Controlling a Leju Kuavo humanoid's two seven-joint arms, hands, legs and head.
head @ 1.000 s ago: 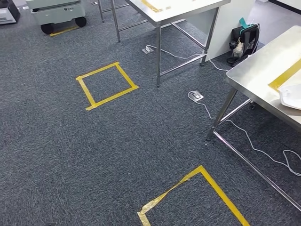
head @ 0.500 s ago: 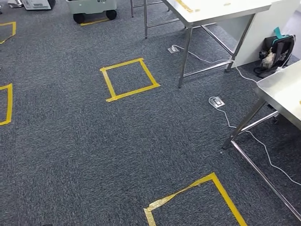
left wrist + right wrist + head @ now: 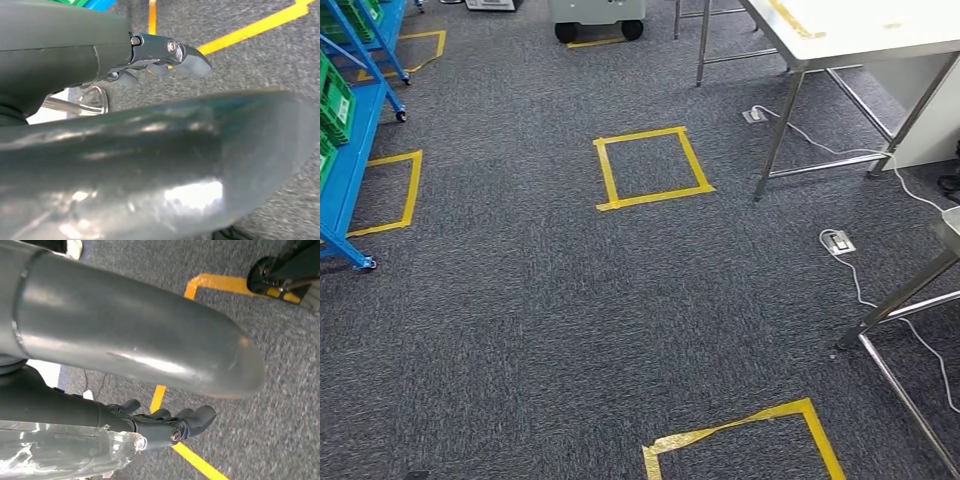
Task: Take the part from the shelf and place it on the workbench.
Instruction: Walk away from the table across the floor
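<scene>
View had swung left: blue shelf with green bins entered at 9 o'clock; approach under way. Left hand and right hand empty, fingers loosely extended.

Dark grey carpet floor w/ yellow tape squares at centre, left and bottom. Blue shelf rack w/ green bins at upper left. White-topped table on metal legs upper right; white cable and floor socket beneath. Wheeled white cart at top centre.
</scene>
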